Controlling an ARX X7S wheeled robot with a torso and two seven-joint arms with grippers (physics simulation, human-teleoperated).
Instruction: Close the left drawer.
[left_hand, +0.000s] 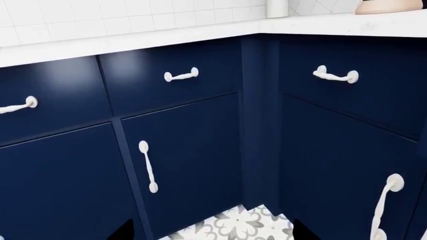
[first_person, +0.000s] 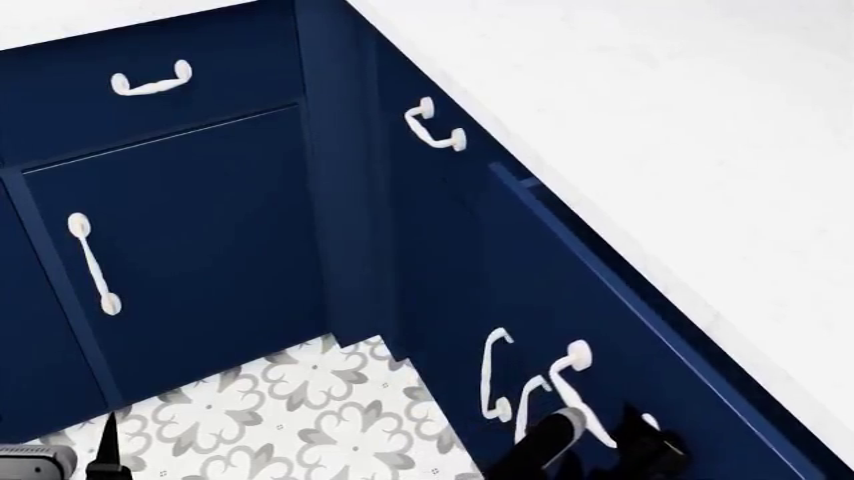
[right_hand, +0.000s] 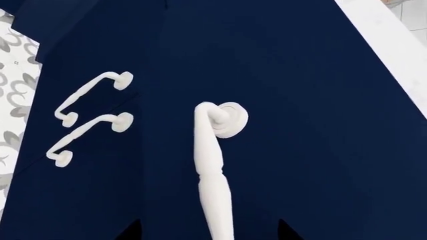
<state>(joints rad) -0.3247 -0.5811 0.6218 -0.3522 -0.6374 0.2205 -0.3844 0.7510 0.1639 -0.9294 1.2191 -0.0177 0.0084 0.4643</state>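
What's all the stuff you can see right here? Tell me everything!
drawer: one, navy blue, sticking out a bit under the counter, right side
drawer handle: one, white, on its front
shut drawers: three, navy, under the counter
cupboard doors: several, navy, long white handles, below the drawers
counter: one, white, on top
wall tiles: white, behind the counter
floor: grey-and-white flower tiles, in the corner
left hand: one, dark, open, low near the floor
right hand: one, dark, open, around the drawer handle

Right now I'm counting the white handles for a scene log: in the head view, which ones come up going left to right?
Long door handle → curved drawer handle → corner drawer handle → door handle → second door handle → left drawer handle.
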